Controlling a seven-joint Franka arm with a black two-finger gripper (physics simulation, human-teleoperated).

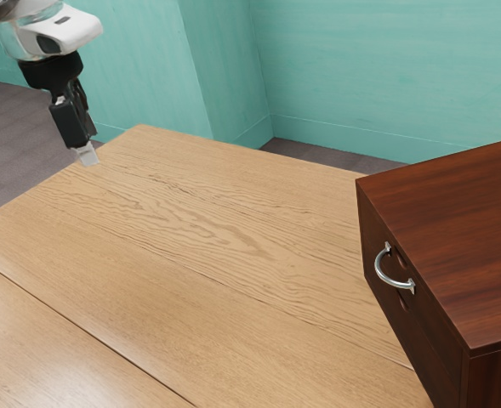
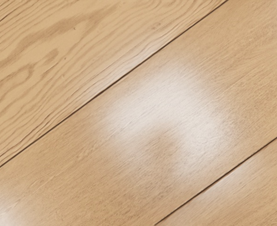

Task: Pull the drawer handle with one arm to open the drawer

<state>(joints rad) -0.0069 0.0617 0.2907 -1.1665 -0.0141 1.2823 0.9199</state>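
a dark wooden cabinet (image 1: pixel 463 221) stands on the light oak table (image 1: pixel 216 255), at the exterior view's right edge. its drawer front (image 1: pixel 384 319) faces the exterior view's left and lies flush with the cabinet's face. the curved silver handle (image 1: pixel 392 274) sits on the upper part of that front, untouched.

the black gripper (image 1: pixel 87 155) hangs well apart from the cabinet, across the whole table from it, above the table's far corner. it points down, tilted slightly toward the cabinet, and its pale tip floats clear of the wood. it is seen edge-on, so whether it is spread or closed cannot be told.

in the wrist view, bare oak planks (image 2: pixel 82 70) lie below the hand, crossed by dark slanting seams (image 2: pixel 129 75) and a pale patch of glare (image 2: pixel 166 117).

behind the cabinet rise teal walls (image 1: pixel 361 59).
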